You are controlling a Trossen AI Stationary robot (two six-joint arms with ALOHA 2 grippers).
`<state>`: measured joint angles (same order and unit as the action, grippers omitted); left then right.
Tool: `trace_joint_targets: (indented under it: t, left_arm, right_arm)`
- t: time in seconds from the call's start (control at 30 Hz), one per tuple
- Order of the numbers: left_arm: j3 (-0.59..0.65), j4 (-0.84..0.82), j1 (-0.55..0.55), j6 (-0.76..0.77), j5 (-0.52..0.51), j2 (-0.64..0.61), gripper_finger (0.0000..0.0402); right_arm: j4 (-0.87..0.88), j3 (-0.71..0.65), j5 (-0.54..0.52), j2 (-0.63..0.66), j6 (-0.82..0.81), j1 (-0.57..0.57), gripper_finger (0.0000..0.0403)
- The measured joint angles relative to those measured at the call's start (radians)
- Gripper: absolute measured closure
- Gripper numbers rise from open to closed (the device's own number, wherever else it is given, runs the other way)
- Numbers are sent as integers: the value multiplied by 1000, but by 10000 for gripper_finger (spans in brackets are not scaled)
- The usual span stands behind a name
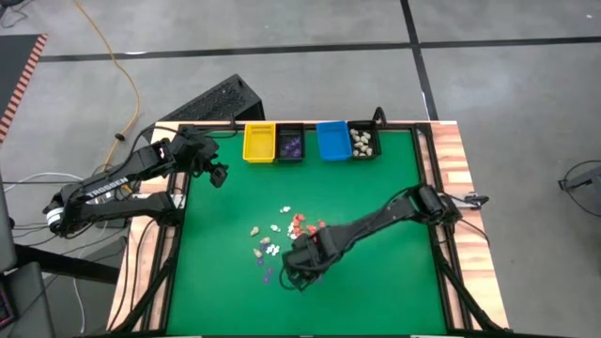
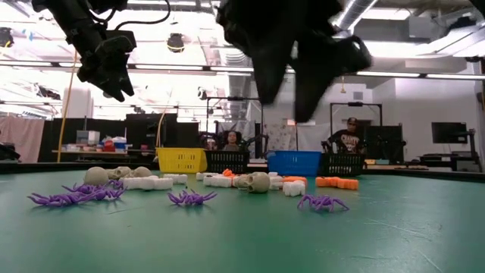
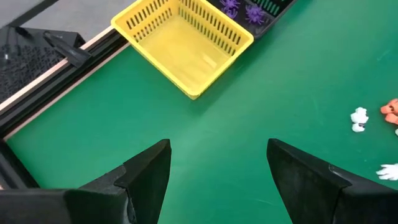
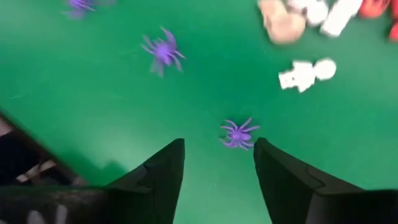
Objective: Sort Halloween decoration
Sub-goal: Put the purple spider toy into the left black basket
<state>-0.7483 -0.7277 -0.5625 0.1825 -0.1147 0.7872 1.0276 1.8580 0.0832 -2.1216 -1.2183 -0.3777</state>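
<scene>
In the low view the right gripper [image 2: 292, 91] is blurred and cut off at twelve o'clock; the black bin's [image 1: 363, 141] cream pieces are too small to identify.

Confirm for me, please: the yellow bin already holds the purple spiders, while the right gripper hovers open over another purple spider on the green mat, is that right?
Not quite. The yellow bin is empty; the sorted purple spiders lie in the black bin next to it, as the left wrist view shows. The rest holds: the right gripper hovers open over a purple spider on the green mat.
</scene>
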Motion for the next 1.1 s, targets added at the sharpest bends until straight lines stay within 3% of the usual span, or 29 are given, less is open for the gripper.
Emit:
trace_joint_targets:
  t: [0.5,0.63,1.1]
  left_arm:
    - [0,-1,0,2,7,0,145]
    - [0,0,0,3,7,0,145]
    - [0,0,0,6,6,0,145]
  right_arm:
    - [60,-16,-2,-77,-78,-20,182]
    - [-39,-47,13,-74,-99,-37,182]
    - [-113,-128,24,-73,-92,-50,191]
